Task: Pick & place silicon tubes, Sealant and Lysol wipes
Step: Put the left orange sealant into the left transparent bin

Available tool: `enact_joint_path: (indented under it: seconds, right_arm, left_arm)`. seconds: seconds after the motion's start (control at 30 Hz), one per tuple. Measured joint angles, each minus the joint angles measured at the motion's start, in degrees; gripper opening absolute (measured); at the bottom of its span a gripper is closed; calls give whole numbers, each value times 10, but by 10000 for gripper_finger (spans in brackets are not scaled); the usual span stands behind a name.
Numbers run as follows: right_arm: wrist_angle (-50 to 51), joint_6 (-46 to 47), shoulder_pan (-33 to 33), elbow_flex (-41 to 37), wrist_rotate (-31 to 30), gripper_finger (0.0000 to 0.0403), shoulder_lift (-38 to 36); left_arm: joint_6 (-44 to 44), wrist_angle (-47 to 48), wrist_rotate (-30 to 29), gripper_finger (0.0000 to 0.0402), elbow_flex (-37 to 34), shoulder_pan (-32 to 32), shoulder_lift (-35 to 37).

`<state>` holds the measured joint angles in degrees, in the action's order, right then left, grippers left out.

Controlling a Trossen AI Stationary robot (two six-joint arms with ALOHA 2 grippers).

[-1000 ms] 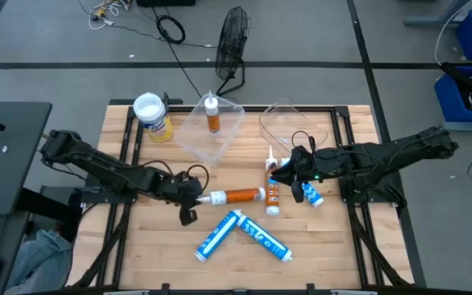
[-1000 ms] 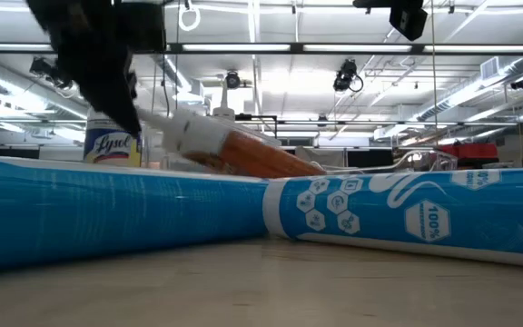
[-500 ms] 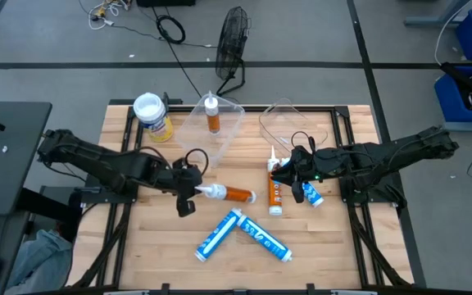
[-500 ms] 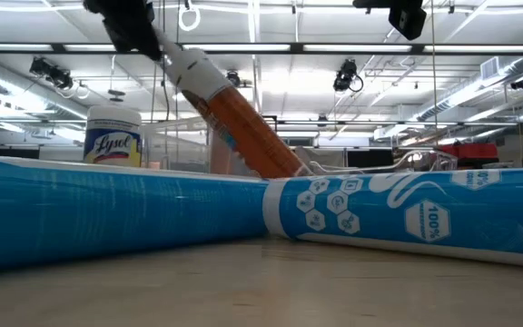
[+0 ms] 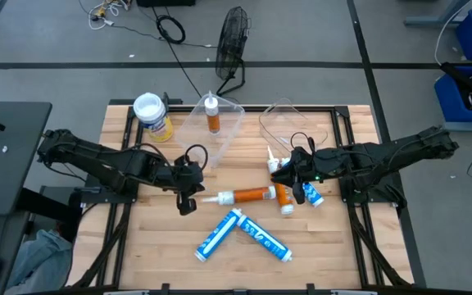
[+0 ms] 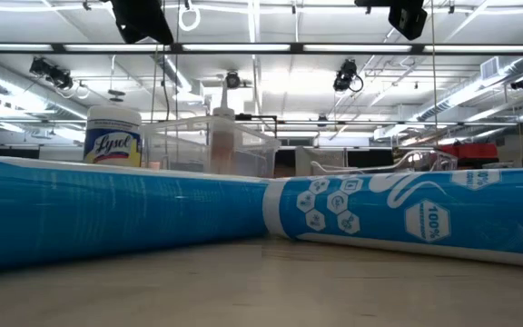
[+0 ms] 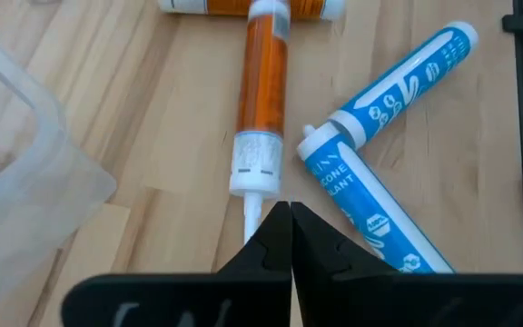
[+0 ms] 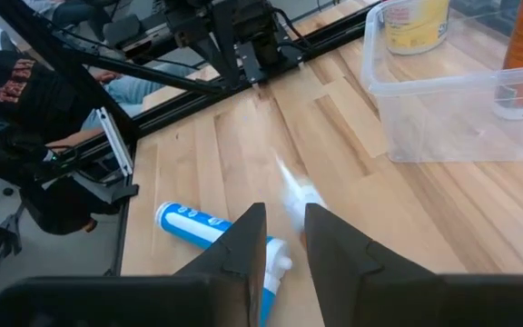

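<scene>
An orange sealant tube lies flat on the table, its white nozzle pointing at my left gripper. That gripper is shut and empty, raised above the nozzle tip. A second orange tube lies slanted under my right gripper, which is open, with its fingers well above the table. The yellow Lysol wipes canister stands on its base at the far left. Two blue-white tubes lie near the front.
A clear bin at the back holds an upright orange tube. A second clear bin stands to its right. A short blue tube lies beside my right gripper. The blue-white tubes fill the low view. A fan stands behind the table.
My left gripper rose with the orange tube's nozzle end, tipping the tube up steeply. The tube has since come out of the gripper and fallen flat, sliding toward the table's right. Its base end knocked the second orange tube, whose base swung toward the right edge.
</scene>
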<state>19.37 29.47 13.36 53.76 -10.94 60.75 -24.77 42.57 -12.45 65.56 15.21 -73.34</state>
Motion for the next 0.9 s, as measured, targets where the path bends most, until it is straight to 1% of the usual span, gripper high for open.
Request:
enact_joint_path:
  seconds: [0.13,0.2,0.3,0.4,0.53,0.7,0.8,0.9]
  right_arm:
    - [0,0,0,0,0,84,0]
    - [0,0,0,0,0,84,0]
    - [0,-3,0,0,0,84,0]
    - [0,-13,0,0,0,84,0]
    - [0,-26,0,0,-1,84,0]
    - [2,-41,0,0,-1,84,0]
    - [5,-81,-1,0,0,90,15]
    - [9,-114,-9,0,38,113,46]
  left_arm:
    - [-1,2,0,2,0,-4,0]
    - [-20,6,-6,1,0,-6,0]
    - [-80,5,-55,1,-13,1,0]
    - [-137,-12,-118,4,-42,30,0]
    - [-189,-83,-145,15,-99,69,0]
    - [-275,-228,-184,38,-190,97,0]
    - [-308,-298,-207,56,-231,105,0]
    - [-321,-325,-216,73,-250,105,-1]
